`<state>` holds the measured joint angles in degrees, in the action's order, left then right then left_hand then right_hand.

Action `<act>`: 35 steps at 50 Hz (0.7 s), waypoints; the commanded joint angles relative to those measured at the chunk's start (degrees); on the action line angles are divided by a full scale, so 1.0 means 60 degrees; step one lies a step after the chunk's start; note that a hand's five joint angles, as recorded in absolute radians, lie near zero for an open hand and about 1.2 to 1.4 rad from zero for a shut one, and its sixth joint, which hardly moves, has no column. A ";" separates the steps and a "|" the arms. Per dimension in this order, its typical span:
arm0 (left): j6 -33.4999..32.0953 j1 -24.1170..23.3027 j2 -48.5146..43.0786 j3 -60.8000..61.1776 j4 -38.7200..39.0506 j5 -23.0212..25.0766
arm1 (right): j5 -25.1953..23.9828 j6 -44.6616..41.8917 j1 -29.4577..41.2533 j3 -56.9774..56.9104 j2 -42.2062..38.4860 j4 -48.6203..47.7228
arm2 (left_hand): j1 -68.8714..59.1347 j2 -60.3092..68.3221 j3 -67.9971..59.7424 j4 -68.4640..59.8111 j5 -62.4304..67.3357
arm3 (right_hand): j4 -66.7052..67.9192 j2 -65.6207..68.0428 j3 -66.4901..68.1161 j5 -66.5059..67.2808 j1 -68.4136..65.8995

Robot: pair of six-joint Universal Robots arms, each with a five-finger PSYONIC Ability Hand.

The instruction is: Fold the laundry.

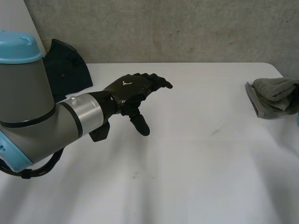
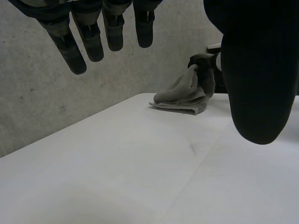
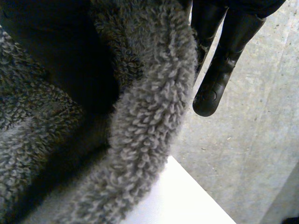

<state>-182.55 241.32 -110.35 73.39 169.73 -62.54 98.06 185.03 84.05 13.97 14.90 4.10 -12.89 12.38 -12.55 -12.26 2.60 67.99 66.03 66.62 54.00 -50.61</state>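
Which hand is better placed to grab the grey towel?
Right, probably: the grey towel is close up against the right hand, while the left hand hovers open over the table, well apart from it.

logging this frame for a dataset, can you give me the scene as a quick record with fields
table: white
grey towel: bunched in a heap at the table's right edge
left hand: open, holding nothing, above the table left of its middle
right hand: close against the grey towel, grip unclear
dark item: far left of the table, behind the left arm
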 commanded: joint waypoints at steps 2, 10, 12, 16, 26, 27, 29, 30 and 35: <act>0.0000 -0.0083 -0.0007 0.0014 0.0056 -0.0183 | -0.1150 -0.0223 -0.0253 0.0177 0.0109 0.0311 | -0.0002 0.0088 -0.0060 -0.0107 0.0052 | -0.9666 -0.9338 -0.9437 -0.9000 0.6768; 0.0000 -0.0083 0.0095 0.0029 0.0056 -0.0198 | -0.1593 -0.1318 -0.0928 0.0119 0.0665 0.2171 | -0.0002 0.0088 -0.0060 -0.0107 0.0052 | -0.9666 -0.9338 -0.9437 -0.9000 0.6768; 0.0000 -0.0083 0.0095 0.0014 0.0056 -0.0197 | -0.1418 -0.2602 -0.0957 0.0075 0.0870 0.2669 | -0.0002 0.0088 -0.0060 -0.0107 0.0052 | -0.9666 -0.9338 -0.9437 -0.9000 0.6768; -0.0015 -0.0083 0.0183 0.0014 0.0056 -0.0183 | -0.0906 -0.5440 -0.0987 0.0250 0.1381 0.3081 | 0.0025 0.0060 -0.0032 -0.0079 0.0024 | -0.9666 -0.9338 -0.9437 -0.9000 0.6768; -0.0059 0.0005 0.0476 0.0000 0.0100 -0.0212 | 0.0048 -1.0037 -0.0899 0.1597 0.3491 0.2527 | 0.0110 -0.0024 0.0052 0.0005 -0.0060 | -0.9666 -0.9338 -0.9437 -0.9000 0.6768; -0.0059 0.0020 0.0505 0.0000 0.0129 -0.0241 | 0.0106 -1.0008 -0.0884 0.1700 0.3855 0.2148 | 0.0137 -0.0052 0.0080 0.0033 -0.0088 | -0.9666 -0.9338 -0.9437 -0.9000 0.6768; -0.0073 0.0093 0.0622 -0.0015 0.0363 -0.0402 | 0.0136 -0.9906 -0.0753 0.1832 0.4194 0.1809 | 0.0138 -0.0053 0.0081 0.0033 -0.0089 | -0.9666 -0.9338 -0.9437 -0.9000 0.6768; -0.0073 0.0137 0.0666 -0.0015 0.0480 -0.0490 | 0.0136 -0.9804 -0.0622 0.1948 0.4341 0.1662 | 0.0165 -0.0080 0.0108 0.0061 -0.0116 | -0.9666 -0.9338 -0.9437 -0.9000 0.6768; -0.0102 0.0882 0.0740 -0.0074 0.1636 -0.1178 | -0.0243 -0.7876 0.1191 0.3277 0.5467 0.0974 | 0.0166 -0.0080 0.0109 0.0061 -0.0116 | -0.9666 -0.9338 -0.9437 -0.9000 0.6768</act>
<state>-182.98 241.88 -106.87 73.33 171.76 -64.83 98.59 125.11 80.11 24.79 38.44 16.75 -12.89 12.37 -12.55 -12.26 2.60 13.46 12.64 12.36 4.15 -11.63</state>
